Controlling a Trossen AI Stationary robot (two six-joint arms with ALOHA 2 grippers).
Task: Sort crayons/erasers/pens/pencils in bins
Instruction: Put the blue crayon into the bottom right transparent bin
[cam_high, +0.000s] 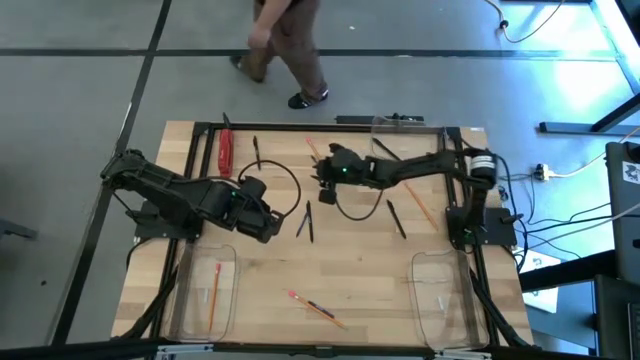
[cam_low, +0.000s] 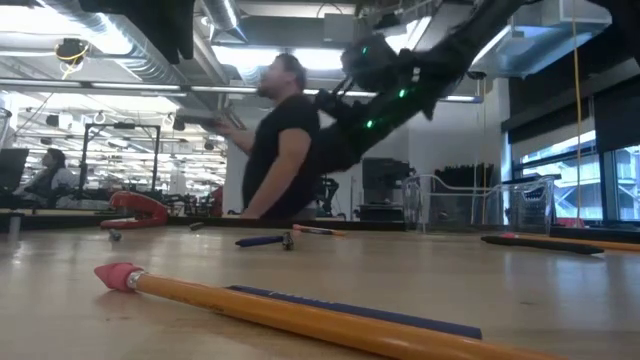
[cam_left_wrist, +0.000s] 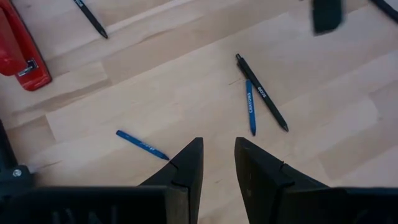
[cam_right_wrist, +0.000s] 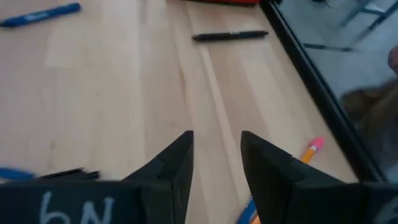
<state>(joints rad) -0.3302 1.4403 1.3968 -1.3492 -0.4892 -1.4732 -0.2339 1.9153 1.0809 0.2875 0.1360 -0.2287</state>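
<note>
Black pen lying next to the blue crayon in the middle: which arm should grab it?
Left. Its open left pincer points right at the black pen and blue crayon, just ahead. The right pincer, also open, faces the table's far edge instead.

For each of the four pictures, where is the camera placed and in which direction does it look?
High: above, straight down on the table; both arms show.
Low: at tabletop height, level across; a pencil near, an arm overhead, a person behind.
Left wrist: down past the open left gripper at a black pen.
Right wrist: down past the open right gripper at another pen.
Shared: left wrist and high both show the red stapler.
</note>
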